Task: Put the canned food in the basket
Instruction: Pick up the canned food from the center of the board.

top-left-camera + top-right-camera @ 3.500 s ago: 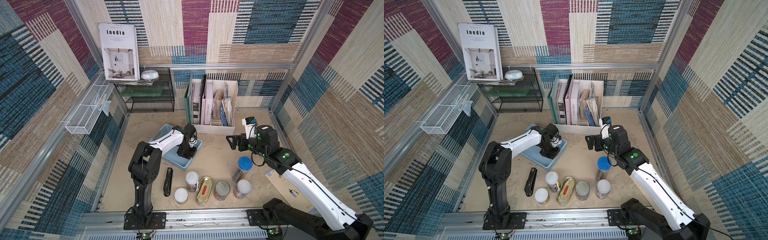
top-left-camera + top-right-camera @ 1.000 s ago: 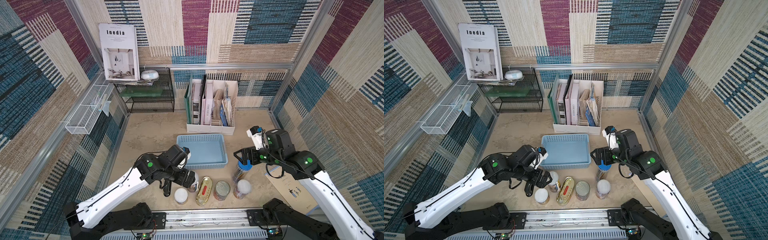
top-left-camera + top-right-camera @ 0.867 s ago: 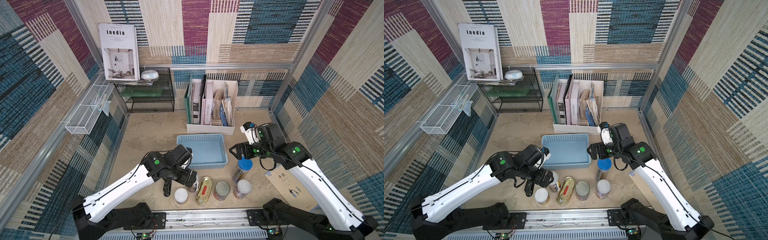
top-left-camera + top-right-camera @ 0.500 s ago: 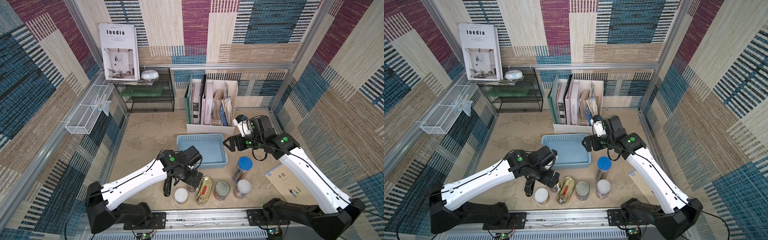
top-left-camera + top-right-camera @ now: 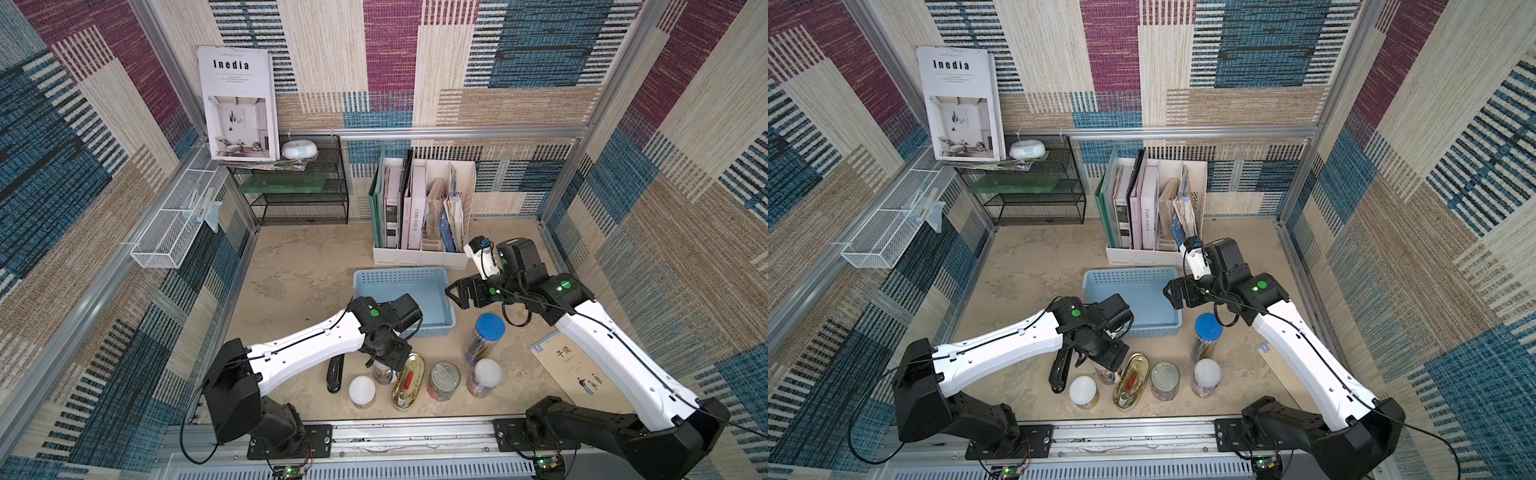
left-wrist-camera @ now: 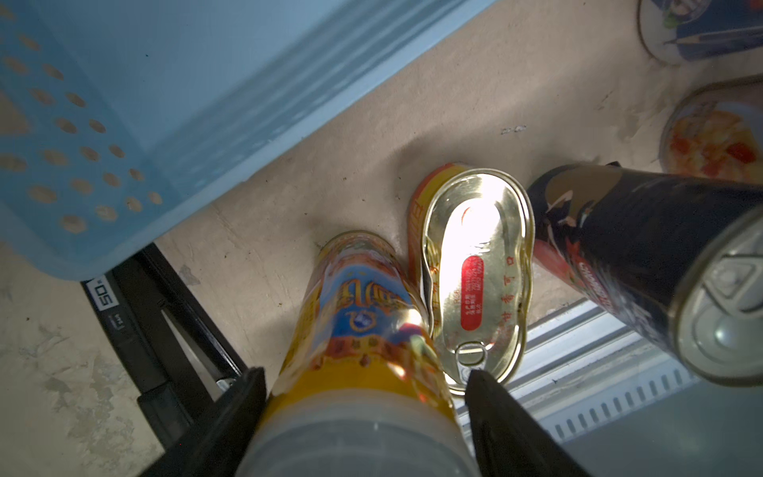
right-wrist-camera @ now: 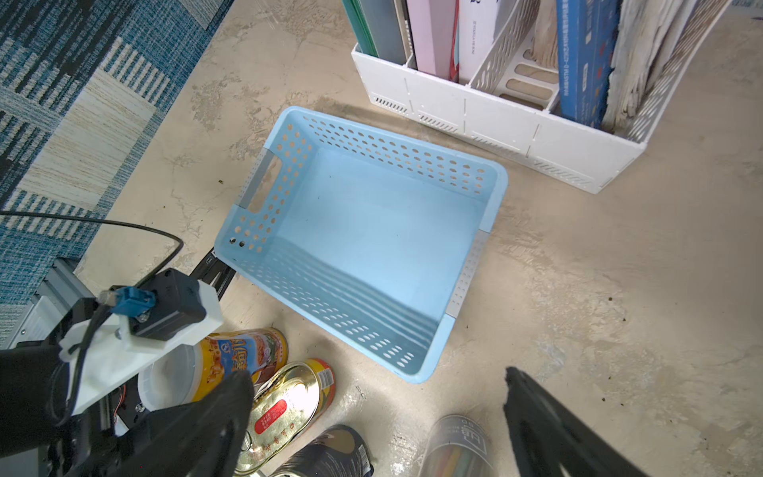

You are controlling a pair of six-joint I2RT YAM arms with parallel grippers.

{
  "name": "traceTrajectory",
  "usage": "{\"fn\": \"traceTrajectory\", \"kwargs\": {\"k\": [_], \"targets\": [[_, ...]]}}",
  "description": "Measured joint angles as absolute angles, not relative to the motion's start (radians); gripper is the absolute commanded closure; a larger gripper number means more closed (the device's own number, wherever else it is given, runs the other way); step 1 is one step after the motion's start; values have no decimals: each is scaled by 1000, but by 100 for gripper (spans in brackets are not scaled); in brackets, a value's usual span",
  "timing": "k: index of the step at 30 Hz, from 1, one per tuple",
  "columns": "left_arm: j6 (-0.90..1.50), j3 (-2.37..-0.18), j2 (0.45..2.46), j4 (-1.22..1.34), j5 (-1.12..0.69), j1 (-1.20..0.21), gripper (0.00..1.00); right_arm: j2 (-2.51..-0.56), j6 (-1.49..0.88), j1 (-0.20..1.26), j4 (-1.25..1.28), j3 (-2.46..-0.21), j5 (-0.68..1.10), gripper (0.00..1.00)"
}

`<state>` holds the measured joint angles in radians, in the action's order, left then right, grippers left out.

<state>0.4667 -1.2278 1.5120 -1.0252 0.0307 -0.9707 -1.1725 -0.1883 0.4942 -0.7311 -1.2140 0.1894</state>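
The light blue basket (image 5: pixel 399 276) (image 7: pixel 499 177) stands with nothing in it. In front of it the canned food stands in a row. My left gripper (image 5: pixel 384 365) (image 6: pixel 363 373) is open, its jaws straddling a yellow-labelled white-lidded can (image 5: pixel 1106 374) that stands on the floor, with a thin gap at one finger. Beside that can are another white-lidded can (image 5: pixel 361 388), the gold oval tin (image 5: pixel 408 380) (image 6: pixel 475 268), the pull-tab can (image 5: pixel 444 378) and a third white-lidded can (image 5: pixel 486 374). My right gripper (image 5: pixel 457 297) (image 7: pixel 375 373) hangs open above the basket's right edge, holding nothing.
A tall clear tube with a blue lid (image 5: pixel 488 328) stands right of the basket. A black stapler (image 5: pixel 334 374) lies left of the cans. A white file box (image 5: pixel 419 257) sits behind the basket, a black rack (image 5: pixel 299 195) at back left, a booklet (image 5: pixel 573 365) at right.
My left gripper has moved over the yellow-labelled can, and its jaws have narrowed around it. My right gripper has drawn back from the blue-lidded tube toward the basket's right edge.
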Motion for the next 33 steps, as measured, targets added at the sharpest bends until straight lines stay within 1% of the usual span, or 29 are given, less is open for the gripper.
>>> {"fn": "traceTrajectory", "kwargs": {"k": [3, 6, 9, 16, 23, 29, 31, 33], "targets": [[463, -1230, 1517, -1028, 41, -971, 39, -1170, -187, 494, -725, -1201, 192, 1], [461, -1225, 1507, -1026, 42, -971, 54, -1162, -186, 494, -717, -1192, 192, 1], [455, -1225, 1504, -1028, 43, -971, 66, -1156, -184, 495, -705, -1187, 192, 1], [440, -1285, 1488, -1075, 19, -971, 75, -1152, -184, 495, -682, -1176, 196, 1], [415, -1387, 1468, -1143, 20, -971, 78, -1142, -184, 495, -673, -1170, 196, 1], [368, -1564, 1476, -1251, 61, -965, 83, -1140, -184, 495, -661, -1169, 196, 1], [345, -1636, 1496, -1283, 75, -950, 86, -1141, -184, 495, -660, -1169, 201, 1], [313, -1708, 1525, -1308, 89, -918, 86, -1141, -184, 495, -659, -1169, 204, 1]]}}
